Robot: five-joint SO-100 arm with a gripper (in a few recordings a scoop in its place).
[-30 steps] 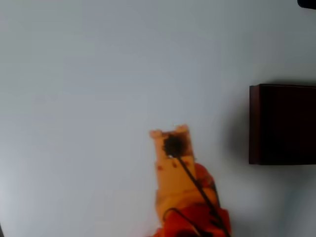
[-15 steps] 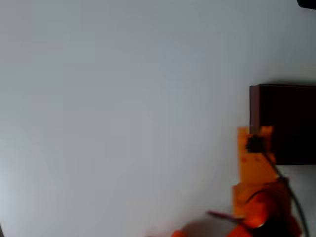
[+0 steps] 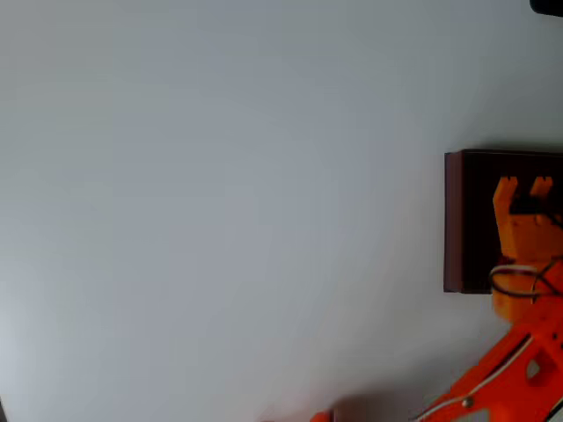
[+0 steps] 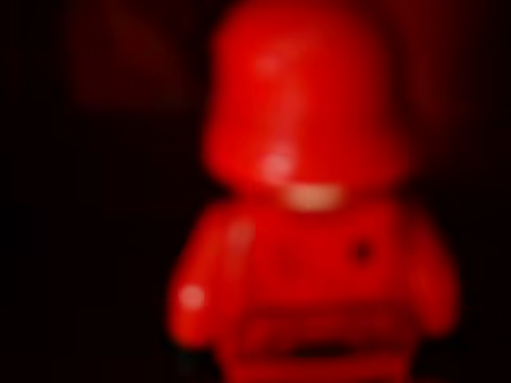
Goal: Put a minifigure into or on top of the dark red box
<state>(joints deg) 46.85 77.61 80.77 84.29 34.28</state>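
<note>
- positioning for release: in the overhead view the tool (image 3: 522, 186) sits over the dark interior of the box (image 3: 454, 220), with two orange fingertips (image 3: 505, 188) showing a gap between them.
- tool state: the tips stand apart in the overhead view, but whether they clamp the figure cannot be told; the gap shows only dark, and nothing red is resolved between them.
- figure location: the wrist view shows the figure (image 4: 307, 199) very close to the lens, upright, against a near-black background with dim maroon at the top. judgement: it is at the tool, over or inside the box. whether it is gripped or already resting on the box floor cannot be told.
- procedure, if the figure is gripped: keep the tool well inside the box walls, lower before opening, and open slowly so the figure drops short and does not bounce out.
- procedure, if the figure is released: lift straight up and avoid sweeping sideways, which could knock the figure or catch the left wall.
- limits of the views:
  - the box is cut off by the right edge of the overhead view; its right wall is not visible.
  - the arm covers the lower part of the box.
  - the wrist view is heavily blurred; the figure's lower body is cut off at the bottom edge.
  - the rest of the desk (image 3: 220, 202) is plain and pale.
</note>
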